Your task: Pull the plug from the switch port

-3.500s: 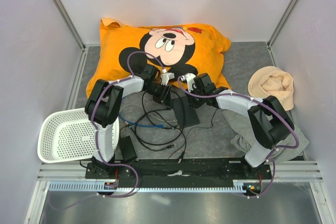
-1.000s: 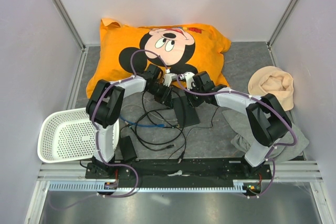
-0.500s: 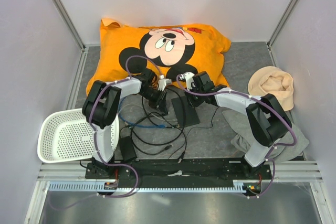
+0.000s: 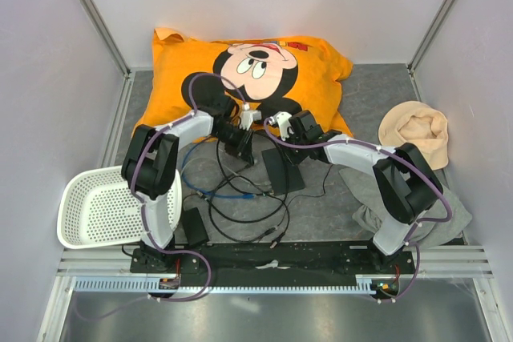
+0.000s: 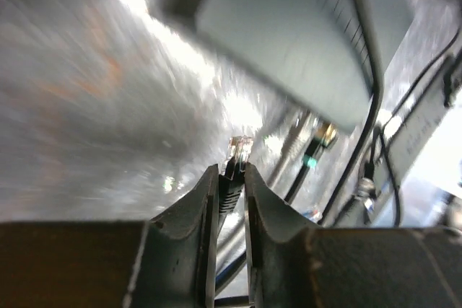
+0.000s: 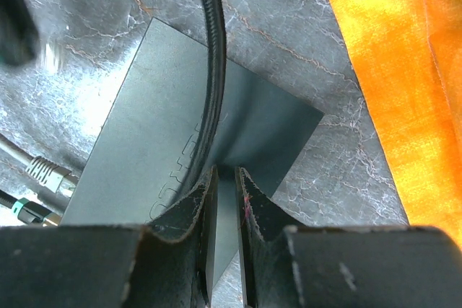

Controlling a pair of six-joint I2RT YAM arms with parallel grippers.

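We read the right gripper [image 6: 225, 178] as shut, with its fingertips resting on the top of the flat black box [image 6: 166, 120] to pin it down. The left gripper [image 5: 231, 178] is clamped tight on the black boot of the plug [image 5: 238, 151], whose clear tip stands free, apart from the box (so the pull looks done). The switch port itself we cannot pick out, since the left wrist view is smeared and the box edge where a silver connector [image 6: 47, 171] sits runs out of the right wrist view.
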